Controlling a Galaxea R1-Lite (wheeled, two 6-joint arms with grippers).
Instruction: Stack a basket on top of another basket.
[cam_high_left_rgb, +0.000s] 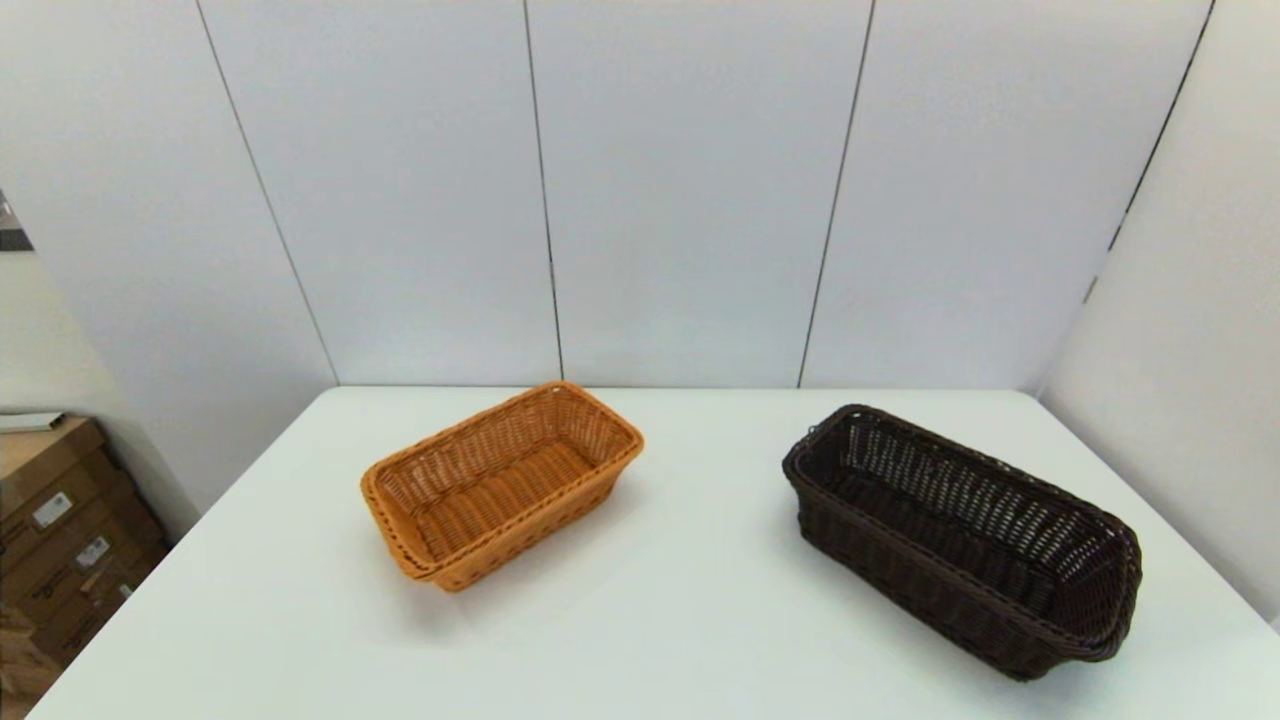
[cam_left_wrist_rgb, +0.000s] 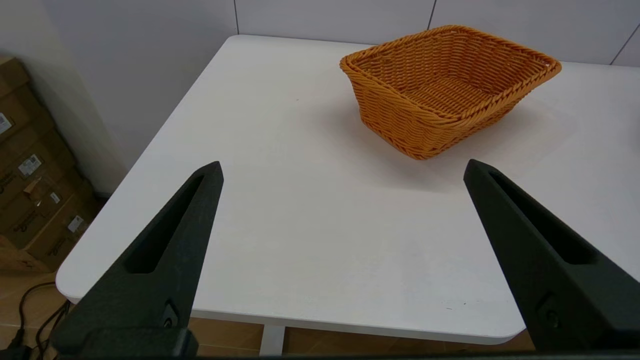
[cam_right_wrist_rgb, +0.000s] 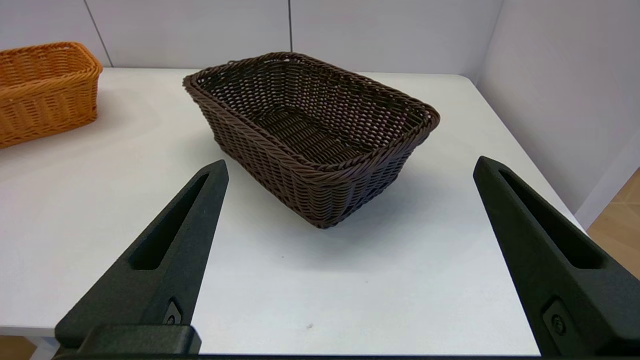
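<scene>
- The dark basket (cam_high_left_rgb: 962, 540) sits upright on the right side of the tabletop (cam_high_left_rgb: 680, 620), angled, well apart from the tan basket (cam_high_left_rgb: 500, 485) at centre-left; both look empty.
- Nothing is stacked yet; the step in hand looks like the first reach for the dark basket.
- The right claw (cam_right_wrist_rgb: 350, 170) hangs short of the dark basket's near corner, fingers spread wide and gripping nothing.
- To do it well, I judge: pinch the braided rim on 1 wall, near the middle of a long side so the basket hangs level, lift clear of the tan rim, turn to match the tan basket's angle, then lower in.
- The left claw (cam_left_wrist_rgb: 342, 167) hangs near the tabletop's front edge, released, facing the tan basket; it could steady that basket.
- Neither arm shows in the head view.
- The tan basket is cut off at the edge of the right wrist view; cardboard boxes (cam_high_left_rgb: 60, 530) beside the tabletop are only partly visible.
</scene>
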